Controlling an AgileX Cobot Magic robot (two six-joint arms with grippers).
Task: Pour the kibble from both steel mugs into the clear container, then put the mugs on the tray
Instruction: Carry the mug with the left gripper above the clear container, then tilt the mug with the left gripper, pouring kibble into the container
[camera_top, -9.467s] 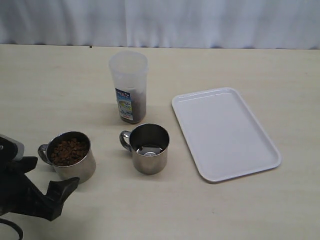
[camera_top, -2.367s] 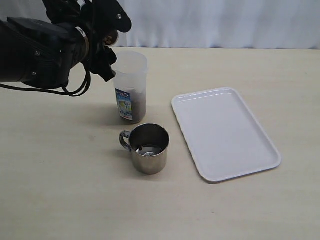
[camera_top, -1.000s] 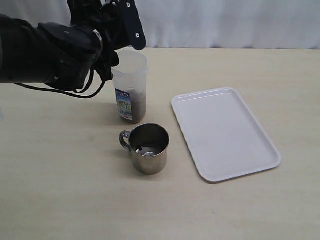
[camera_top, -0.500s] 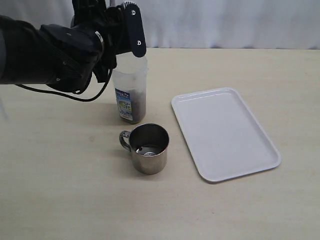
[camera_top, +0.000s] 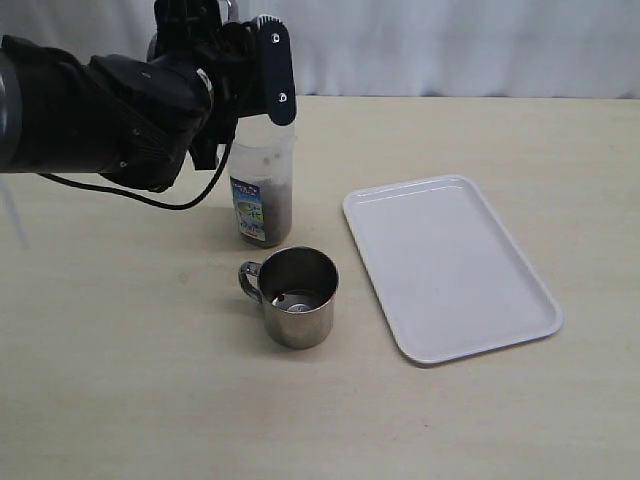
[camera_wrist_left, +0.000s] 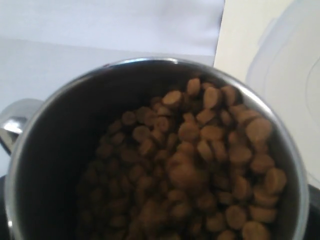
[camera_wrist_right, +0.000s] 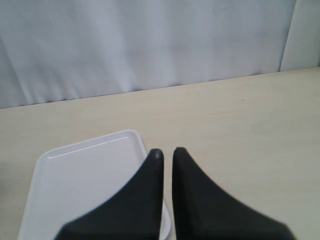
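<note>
My left gripper (camera_top: 248, 62) is raised over the mouth of the clear container (camera_top: 262, 160), shut on a steel mug (camera_wrist_left: 35, 130) that my arm hides in the exterior view. In the left wrist view the mug is tipped and its kibble (camera_wrist_left: 200, 145) has slid toward the rim beside the clear container (camera_wrist_left: 282, 65). Brown kibble (camera_top: 267, 215) fills the container's lower part. A second steel mug (camera_top: 298, 297) stands empty in front of the container. The white tray (camera_top: 450, 265) lies to the right. My right gripper (camera_wrist_right: 167, 151) is shut and empty held level, short of the tray (camera_wrist_right: 85, 185).
A white curtain (camera_top: 450, 45) runs along the table's far edge. Black cable from my left arm (camera_top: 80, 115) hangs over the table beside the container.
My left gripper has turned further over the container's mouth, tipping the mug more steeply. The empty mug, the tray and the container have not moved.
</note>
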